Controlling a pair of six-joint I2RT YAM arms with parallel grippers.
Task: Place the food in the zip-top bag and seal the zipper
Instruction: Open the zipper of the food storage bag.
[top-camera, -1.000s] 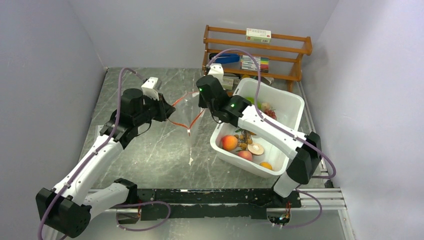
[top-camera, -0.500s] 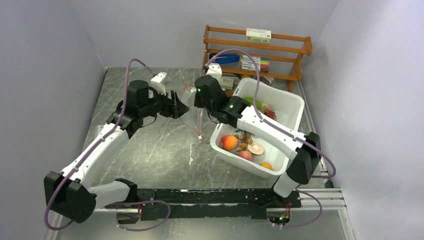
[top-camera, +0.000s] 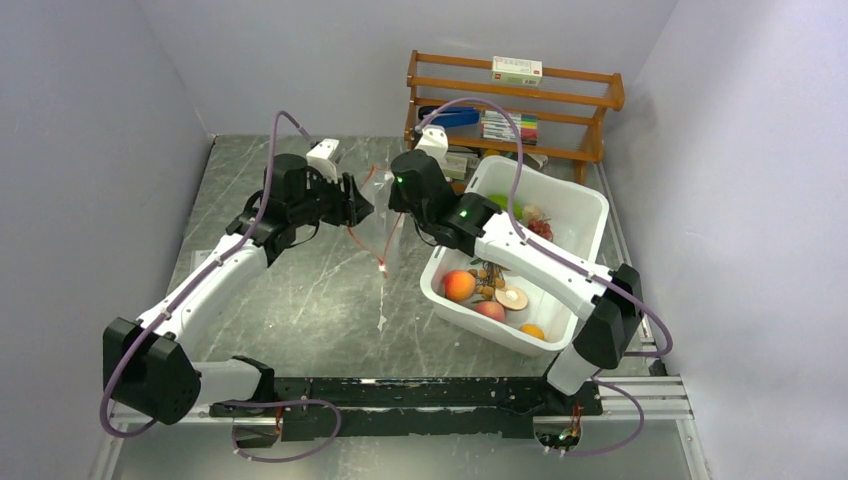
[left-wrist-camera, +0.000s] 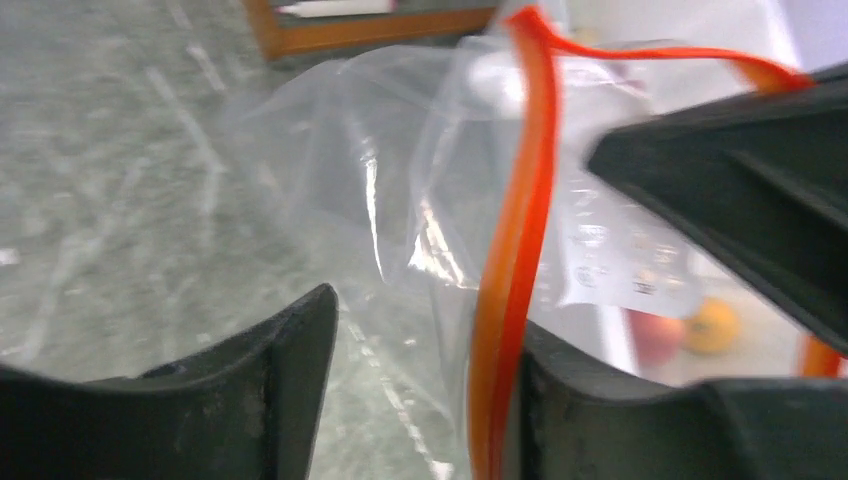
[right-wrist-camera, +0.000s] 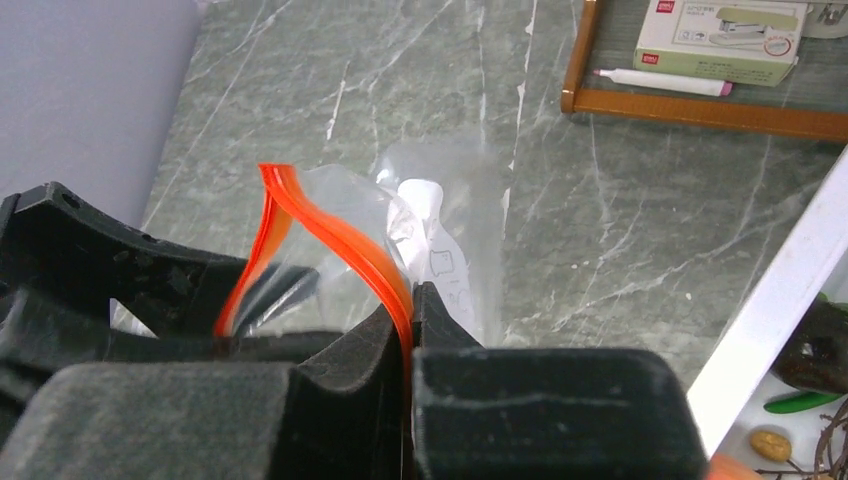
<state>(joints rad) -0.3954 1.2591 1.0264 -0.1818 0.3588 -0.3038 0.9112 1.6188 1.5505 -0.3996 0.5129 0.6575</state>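
Note:
The clear zip-top bag (top-camera: 388, 232) hangs above the table between my two grippers. My right gripper (right-wrist-camera: 412, 300) is shut on its red-orange zipper (right-wrist-camera: 345, 235) midway along one side of the mouth. My left gripper (left-wrist-camera: 425, 340) is open, and the zipper (left-wrist-camera: 515, 260) runs between its jaws against the right finger (left-wrist-camera: 560, 390). The bag (left-wrist-camera: 330, 170) looks empty. The food lies in the white bin (top-camera: 580, 196): an orange fruit (top-camera: 532, 331), red grapes (top-camera: 541, 228), a brown berry cluster (top-camera: 489, 274) and a green pod (right-wrist-camera: 800, 402).
The white bin stands right of the bag, under the right arm. A wooden rack (top-camera: 515, 95) with boxes and pens stands at the back. Grey walls close in the left, back and right sides.
My left arm has swung right and forward towards the right gripper. The bag, spread wide between the grippers a second ago, now hangs narrow. The right arm has hardly moved.

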